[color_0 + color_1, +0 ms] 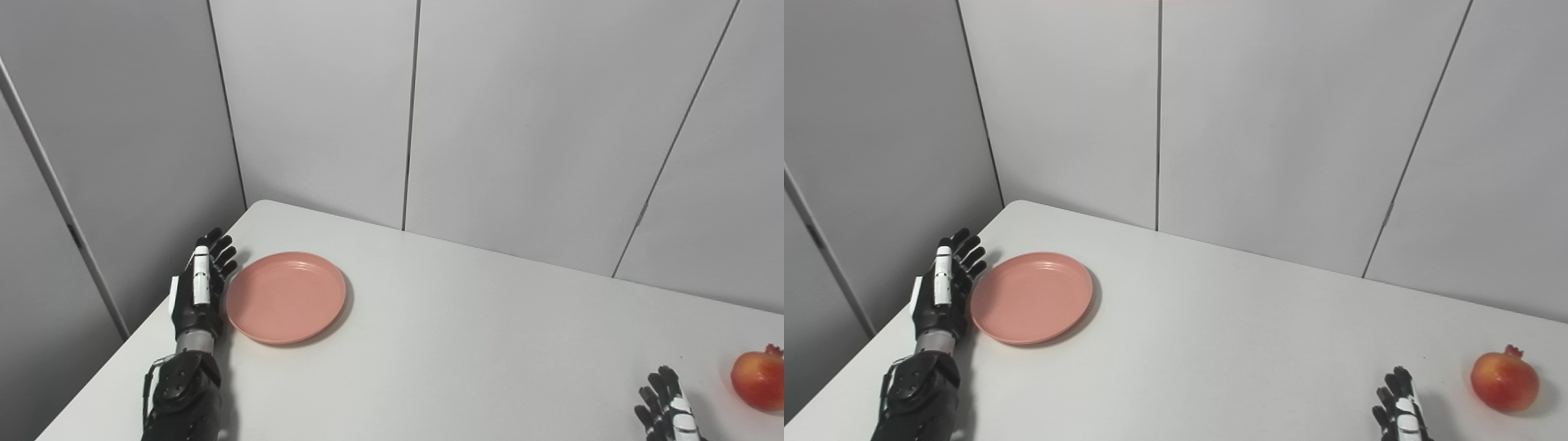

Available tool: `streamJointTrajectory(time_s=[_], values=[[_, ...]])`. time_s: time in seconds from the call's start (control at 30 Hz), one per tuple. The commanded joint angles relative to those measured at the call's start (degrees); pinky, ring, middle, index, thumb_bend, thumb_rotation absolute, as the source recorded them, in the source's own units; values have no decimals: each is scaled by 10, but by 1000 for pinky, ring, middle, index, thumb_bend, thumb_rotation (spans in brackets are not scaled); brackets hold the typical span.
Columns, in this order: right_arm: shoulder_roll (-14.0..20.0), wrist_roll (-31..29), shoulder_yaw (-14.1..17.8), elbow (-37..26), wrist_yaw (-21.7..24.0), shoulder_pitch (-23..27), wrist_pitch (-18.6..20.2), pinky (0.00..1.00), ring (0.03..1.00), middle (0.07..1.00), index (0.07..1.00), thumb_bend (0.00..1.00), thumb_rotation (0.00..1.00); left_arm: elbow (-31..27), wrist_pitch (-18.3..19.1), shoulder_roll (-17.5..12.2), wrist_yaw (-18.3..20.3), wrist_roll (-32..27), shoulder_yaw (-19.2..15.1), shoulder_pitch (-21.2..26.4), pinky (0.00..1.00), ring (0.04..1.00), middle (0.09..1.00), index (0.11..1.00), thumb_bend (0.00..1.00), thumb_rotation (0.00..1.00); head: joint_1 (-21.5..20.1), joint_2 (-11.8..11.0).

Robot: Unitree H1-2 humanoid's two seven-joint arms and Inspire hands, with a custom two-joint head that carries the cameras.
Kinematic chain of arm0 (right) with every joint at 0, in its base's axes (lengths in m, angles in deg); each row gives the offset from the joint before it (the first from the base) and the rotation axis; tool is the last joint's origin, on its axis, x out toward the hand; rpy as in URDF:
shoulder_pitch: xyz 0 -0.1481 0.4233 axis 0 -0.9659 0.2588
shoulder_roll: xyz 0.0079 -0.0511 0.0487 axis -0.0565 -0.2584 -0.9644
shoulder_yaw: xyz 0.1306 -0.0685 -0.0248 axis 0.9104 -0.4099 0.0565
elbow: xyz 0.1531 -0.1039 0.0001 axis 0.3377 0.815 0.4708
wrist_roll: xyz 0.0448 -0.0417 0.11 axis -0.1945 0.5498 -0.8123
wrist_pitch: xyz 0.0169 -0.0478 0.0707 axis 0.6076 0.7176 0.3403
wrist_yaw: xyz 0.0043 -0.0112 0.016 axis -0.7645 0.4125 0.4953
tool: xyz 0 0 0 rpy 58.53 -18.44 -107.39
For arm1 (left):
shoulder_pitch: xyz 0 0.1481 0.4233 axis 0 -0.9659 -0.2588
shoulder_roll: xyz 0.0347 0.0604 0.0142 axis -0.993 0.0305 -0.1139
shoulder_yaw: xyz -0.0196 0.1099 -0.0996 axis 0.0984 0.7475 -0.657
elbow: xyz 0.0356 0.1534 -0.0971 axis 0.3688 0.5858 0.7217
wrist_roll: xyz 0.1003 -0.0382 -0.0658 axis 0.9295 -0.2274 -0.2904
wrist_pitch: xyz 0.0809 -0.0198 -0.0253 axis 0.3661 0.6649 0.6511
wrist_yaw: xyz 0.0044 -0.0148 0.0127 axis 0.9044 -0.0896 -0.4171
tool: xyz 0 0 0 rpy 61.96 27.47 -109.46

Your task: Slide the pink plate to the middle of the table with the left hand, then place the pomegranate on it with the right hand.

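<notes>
A: Status?

B: Pink plate point(285, 297) sits flat near the bench's point(465, 343) far-left corner, well off the middle. My left hand point(199, 291) is on edge just beside its left rim, fingers straight and slightly apart, pointing away from me, nothing in it. Can't tell if the palm touches the rim yet.

A: Risks?

B: Mainly the push. If contact is high on the rim, I'd expect the plate to tip or ride up over my fingers rather than slide. An off-centre push would likely spin it instead of moving it straight. Push too long and it overshoots the middle.

A: Other side?

B: Right hand point(1399, 409) is low at the bottom edge, fingers extended, holding nothing, mostly cut off by the frame. Pomegranate point(1504, 380) rests on the bench just to its right, near the right edge. It's round, so a sloppy approach could roll it off that side.
</notes>
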Motion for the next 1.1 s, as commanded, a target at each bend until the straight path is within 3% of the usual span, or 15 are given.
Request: streamJointTrajectory(time_s=[0.0, 0.47, 0.63, 0.9, 1.07], values=[[2, -1, 2, -19, 3, 5, -2, 1000, 1000, 1000, 1000, 150, 1000, 4, -1, -7, 5, -1, 2, 8, 870, 865, 862, 829, 374, 948, -1, 0], [3, -3, 3, -22, 4, 4, -1, 1000, 1000, 1000, 1000, 149, 1000, 46, -8, -18, 16, -1, 1, 12, 859, 874, 877, 852, 371, 933, -1, 2], [2, -1, 2, -24, 2, 5, 0, 1000, 1000, 1000, 1000, 141, 1000, 66, -17, -19, 19, 0, 3, 17, 839, 855, 861, 844, 356, 980, -2, 2], [2, -1, 0, -27, 3, 5, 2, 1000, 1000, 1000, 1000, 136, 1000, 65, -7, -14, 38, -9, 11, 18, 843, 866, 872, 857, 328, 1000, -5, 3], [1, 2, -2, -31, 1, 4, 6, 1000, 1000, 1000, 1000, 143, 1000, 62, -1, -6, 39, -11, 17, 19, 842, 858, 863, 857, 361, 1000, -8, 4]])
